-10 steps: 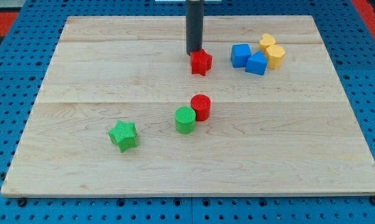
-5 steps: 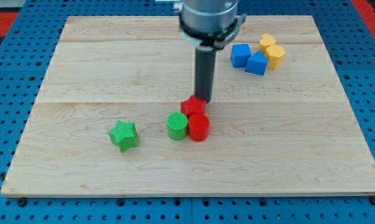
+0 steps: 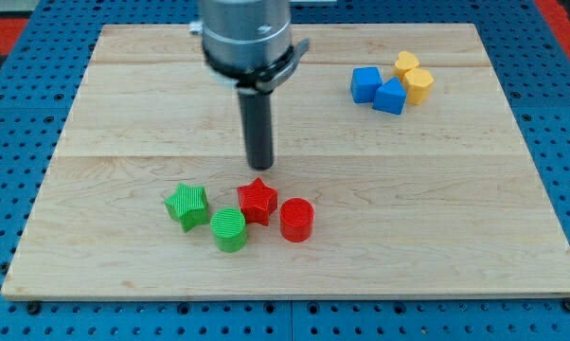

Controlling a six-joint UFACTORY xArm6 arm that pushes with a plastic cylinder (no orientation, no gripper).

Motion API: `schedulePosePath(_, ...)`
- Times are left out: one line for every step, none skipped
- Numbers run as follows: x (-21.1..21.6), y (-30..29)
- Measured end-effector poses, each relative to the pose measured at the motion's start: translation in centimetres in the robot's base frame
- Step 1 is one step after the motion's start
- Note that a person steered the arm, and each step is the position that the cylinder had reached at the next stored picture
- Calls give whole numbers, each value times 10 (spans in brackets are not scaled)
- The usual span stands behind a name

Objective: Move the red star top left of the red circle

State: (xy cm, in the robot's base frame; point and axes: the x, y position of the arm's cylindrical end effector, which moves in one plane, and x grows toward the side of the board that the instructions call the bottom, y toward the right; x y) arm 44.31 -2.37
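Eight blocks on a wooden board (image 3: 124,104), which lies on a blue pegboard (image 3: 10,142). My tip (image 3: 259,167) is the bare lower end of a dark rod, holding nothing, hanging under a grey cylindrical arm mount (image 3: 244,38). Tip sits just above the red star (image 3: 257,200) toward the view's top, close to it; contact cannot be told from this angle.

Red star is low on the board, a bit left of centre. Red circle (image 3: 296,219) sits just to its right and slightly lower, the two near or touching at the edges. So the star is up-left of the circle, tight against it.

Green circle (image 3: 229,229) is down-left of the red star, touching or nearly so. Green star (image 3: 187,205) is left of the green circle and slightly higher, close beside it. These four form one loose cluster.

Second cluster at the view's top right, well apart from the tip: two blue blocks, one (image 3: 365,83) left and one (image 3: 391,96) right and lower, shapes hard to make out. Two yellow blocks beside them, one (image 3: 406,63) at the top, one (image 3: 418,84) below it, next to the right blue block.
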Motion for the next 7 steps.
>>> schedulePosePath(5, 6)
schedulePosePath(13, 21)
schedulePosePath(34, 47)
schedulePosePath(67, 79)
schedulePosePath(103, 81)
schedulePosePath(112, 79)
schedulePosePath(122, 71)
